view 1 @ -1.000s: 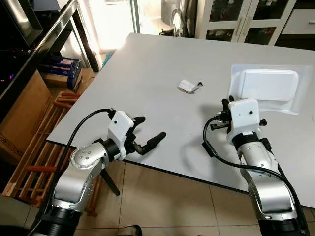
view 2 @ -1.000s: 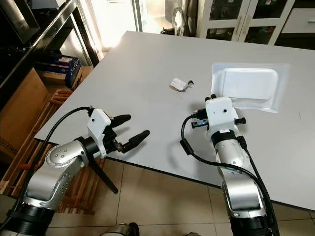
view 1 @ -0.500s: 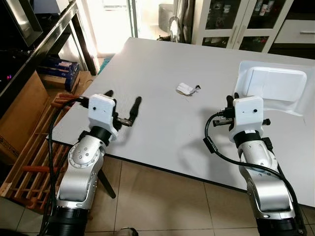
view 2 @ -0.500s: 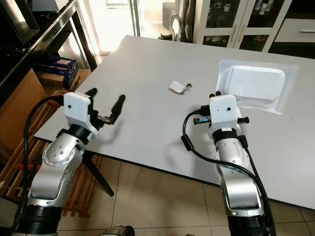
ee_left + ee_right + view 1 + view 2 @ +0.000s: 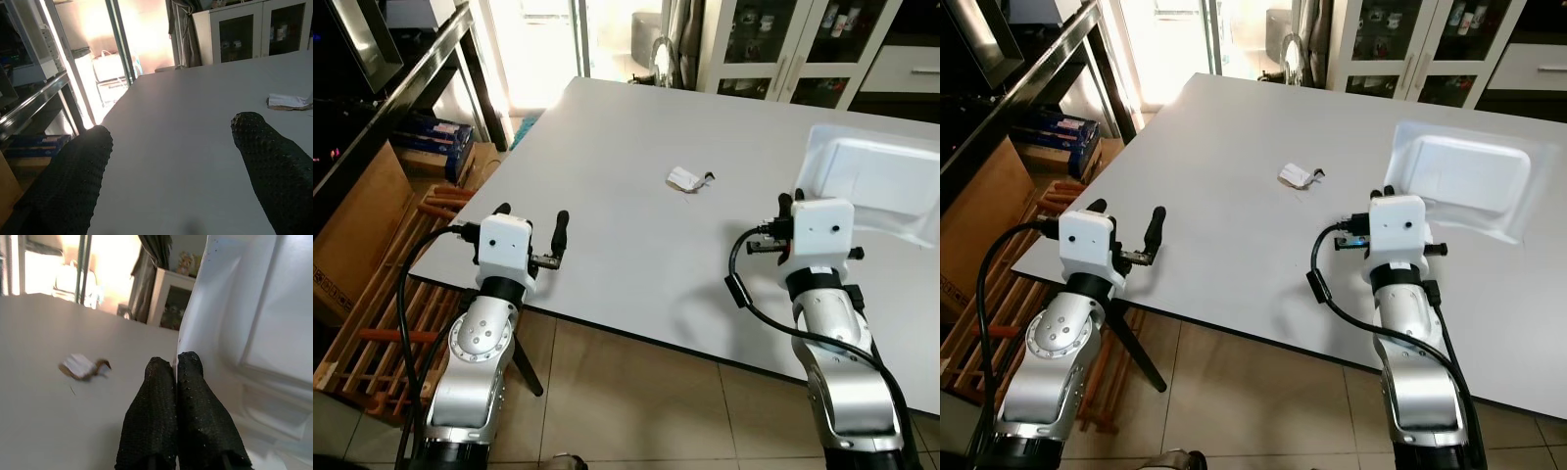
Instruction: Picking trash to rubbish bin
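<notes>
Approaching is the step in hand: the left gripper [image 5: 529,217], fingers spread, hovers near the grey table [image 5: 607,147] edge, with the small crumpled white wrapper [image 5: 684,178] well ahead. The right gripper [image 5: 174,366], fingers closed, holds the white plastic tray [image 5: 1464,176] by its edge. Next move, as judged: extend the left gripper to straddle the wrapper, then close.

My left tool [image 5: 530,217] has black fingers [image 5: 271,169] stippled with tiny bumps, under a white wrist block. My right tool [image 5: 177,363] is black and dotted too. The counter [image 5: 607,176] ahead is pale grey. Ahead of my tools lies a white scrap of trash [image 5: 685,178] with a brown edge. Held in my right tool, the tray [image 5: 1464,176] is glossy white.
</notes>
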Robot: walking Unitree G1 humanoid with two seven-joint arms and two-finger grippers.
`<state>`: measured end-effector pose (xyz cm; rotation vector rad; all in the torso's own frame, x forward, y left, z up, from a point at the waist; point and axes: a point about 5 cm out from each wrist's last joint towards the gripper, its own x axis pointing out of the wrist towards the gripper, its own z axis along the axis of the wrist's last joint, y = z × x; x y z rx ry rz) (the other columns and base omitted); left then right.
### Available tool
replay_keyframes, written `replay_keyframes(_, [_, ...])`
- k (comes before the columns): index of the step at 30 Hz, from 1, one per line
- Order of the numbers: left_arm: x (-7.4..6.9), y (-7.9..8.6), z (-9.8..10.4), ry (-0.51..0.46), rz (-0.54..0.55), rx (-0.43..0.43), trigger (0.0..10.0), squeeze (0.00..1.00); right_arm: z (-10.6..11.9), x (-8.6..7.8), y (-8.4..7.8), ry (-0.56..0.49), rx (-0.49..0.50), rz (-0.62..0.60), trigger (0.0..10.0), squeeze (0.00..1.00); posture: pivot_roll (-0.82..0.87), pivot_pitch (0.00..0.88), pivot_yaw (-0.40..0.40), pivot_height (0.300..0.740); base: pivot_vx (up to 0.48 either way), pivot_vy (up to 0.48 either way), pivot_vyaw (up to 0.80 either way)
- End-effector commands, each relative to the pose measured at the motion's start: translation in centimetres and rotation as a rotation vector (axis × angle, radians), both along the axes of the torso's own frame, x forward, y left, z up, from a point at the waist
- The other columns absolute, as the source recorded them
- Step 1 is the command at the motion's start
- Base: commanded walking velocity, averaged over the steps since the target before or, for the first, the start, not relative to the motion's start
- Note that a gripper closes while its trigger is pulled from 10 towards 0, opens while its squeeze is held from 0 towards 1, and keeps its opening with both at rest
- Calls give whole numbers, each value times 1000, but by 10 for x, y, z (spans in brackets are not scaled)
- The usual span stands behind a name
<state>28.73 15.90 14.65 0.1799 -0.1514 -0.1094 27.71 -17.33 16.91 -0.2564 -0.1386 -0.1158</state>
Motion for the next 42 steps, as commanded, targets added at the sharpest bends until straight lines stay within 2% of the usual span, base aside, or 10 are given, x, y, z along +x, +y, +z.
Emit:
replay_keyframes(1, [-1,-4,3,-8,-3,10,10000,0,3,-3,-5,-14,1,-23,10000,0,-15,62,39,740,0,0,0])
replay_keyframes(8, [2,-5,2,11,-29,26,10000,0,5,-1,-4,-18,11,-28,10000,0,-18,56,40,740,0,0,0])
replay_keyframes(13, [4,-8,3,14,-57,-7,10000,0,5,-1,-3,-19,13,-25,10000,0,-17,53,40,740,0,-111,0])
replay_keyframes(35, [4,-7,-1,37,-97,-5,10000,0,0,-1,-2,4,19,-21,10000,0,-19,63,43,740,0,-459,0])
replay_keyframes(42, [7,-5,-6,80,-81,-5,10000,0,-1,-1,-3,16,18,-21,10000,0,-19,69,38,740,0,-122,0])
